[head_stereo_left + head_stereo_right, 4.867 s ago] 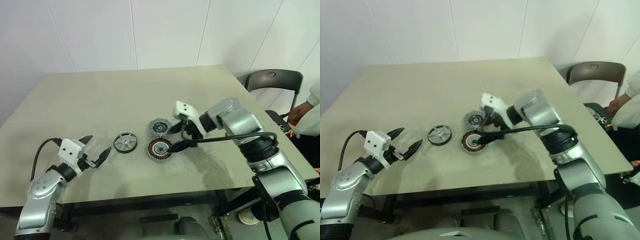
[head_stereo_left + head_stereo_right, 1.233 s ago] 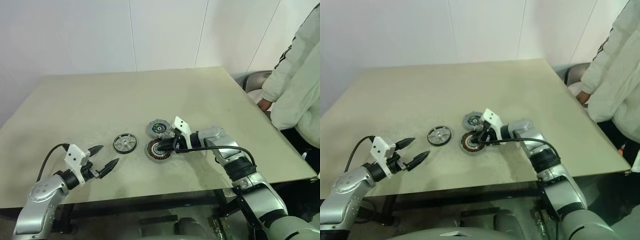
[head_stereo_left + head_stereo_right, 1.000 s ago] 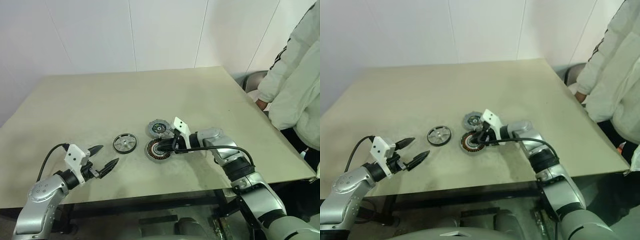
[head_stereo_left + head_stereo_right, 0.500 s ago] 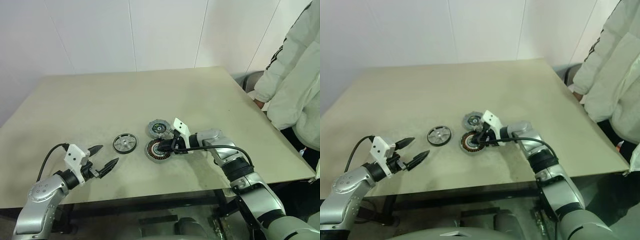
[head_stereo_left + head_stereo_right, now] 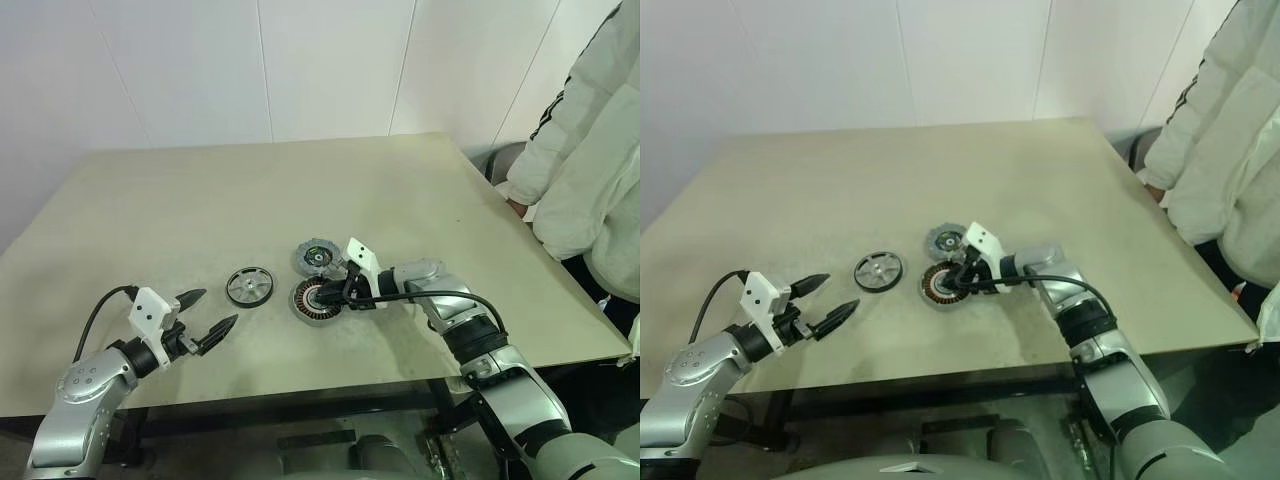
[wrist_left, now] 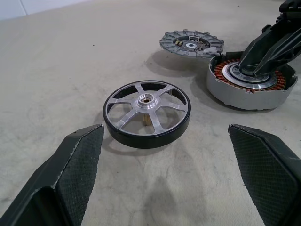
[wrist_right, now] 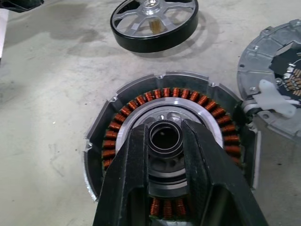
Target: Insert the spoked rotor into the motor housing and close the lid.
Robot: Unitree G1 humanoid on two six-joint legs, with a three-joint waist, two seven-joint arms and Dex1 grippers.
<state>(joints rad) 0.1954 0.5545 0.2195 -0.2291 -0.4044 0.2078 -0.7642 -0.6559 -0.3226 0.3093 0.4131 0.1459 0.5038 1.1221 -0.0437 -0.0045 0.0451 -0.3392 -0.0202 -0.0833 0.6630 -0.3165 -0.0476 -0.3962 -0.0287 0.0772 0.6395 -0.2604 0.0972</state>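
The right gripper [image 7: 164, 141] reaches over the motor housing [image 5: 318, 300], clamping its centre hub; the left gripper [image 5: 205, 318] hangs spread above the table [image 5: 200, 200].

Spoked rotor [image 5: 250, 286]: one
Motor housing [image 5: 312, 302]: one
Lid [image 5: 318, 255]: one
End effectors: two, left end effector [image 5: 207, 317] and right end effector [image 5: 330, 296]
Tabletop [image 5: 240, 190]: one
Person [image 5: 590, 170]: one
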